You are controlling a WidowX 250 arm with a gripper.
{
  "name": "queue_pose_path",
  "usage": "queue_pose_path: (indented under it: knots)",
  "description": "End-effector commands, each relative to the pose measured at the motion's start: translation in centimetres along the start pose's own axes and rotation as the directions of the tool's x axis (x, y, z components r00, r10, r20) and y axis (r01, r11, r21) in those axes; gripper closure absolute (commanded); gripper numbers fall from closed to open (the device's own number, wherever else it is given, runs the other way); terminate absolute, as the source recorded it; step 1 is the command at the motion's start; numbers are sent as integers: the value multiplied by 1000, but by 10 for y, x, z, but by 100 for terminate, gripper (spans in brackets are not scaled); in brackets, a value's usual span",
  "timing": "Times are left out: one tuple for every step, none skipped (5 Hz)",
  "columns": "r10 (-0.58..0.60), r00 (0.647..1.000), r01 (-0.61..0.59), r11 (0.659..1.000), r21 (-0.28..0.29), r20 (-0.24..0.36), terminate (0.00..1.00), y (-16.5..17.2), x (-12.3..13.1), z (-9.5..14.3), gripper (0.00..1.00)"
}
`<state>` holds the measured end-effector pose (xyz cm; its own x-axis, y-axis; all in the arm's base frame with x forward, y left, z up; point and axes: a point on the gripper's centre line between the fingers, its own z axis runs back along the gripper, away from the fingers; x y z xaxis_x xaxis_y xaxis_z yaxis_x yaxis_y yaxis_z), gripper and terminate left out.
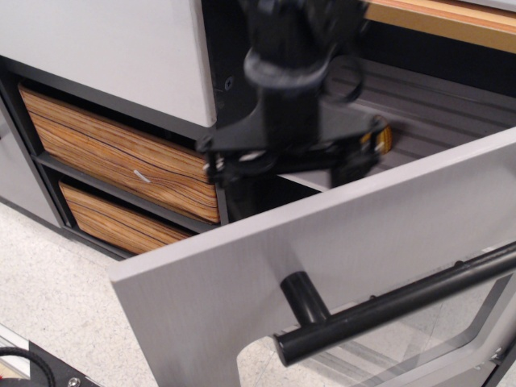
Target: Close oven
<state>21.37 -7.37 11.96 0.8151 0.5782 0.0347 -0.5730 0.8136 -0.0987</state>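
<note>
The grey oven's door (363,242) hangs open, tilted toward me, with its thick black bar handle (387,310) at the lower right and the clear window below it. The ribbed grey interior (435,105) shows behind the door. My gripper (294,171) is blurred and hovers just above and behind the door's top edge, at the mouth of the oven. Its fingers (355,165) stand wide apart with nothing between them. It does not touch the handle.
A small yellow ribbed object (385,137) lies inside the oven, mostly hidden behind my gripper. Two wood-grain drawers (113,153) sit to the left under a white panel (105,48). A wooden countertop (451,20) runs above. Speckled floor (56,298) lies at the lower left.
</note>
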Motion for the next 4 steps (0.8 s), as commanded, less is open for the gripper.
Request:
queue_pose_path:
  knots:
    - [98, 995, -100, 989, -112, -26, 0, -33, -24, 72, 0]
    - [119, 989, -129, 984, -120, -86, 0, -41, -35, 82, 0]
    - [129, 977, -150, 981, -119, -169, 0, -50, -50, 87, 0]
    - [151, 965, -176, 979, -103, -213, 0, -56, -63, 85, 0]
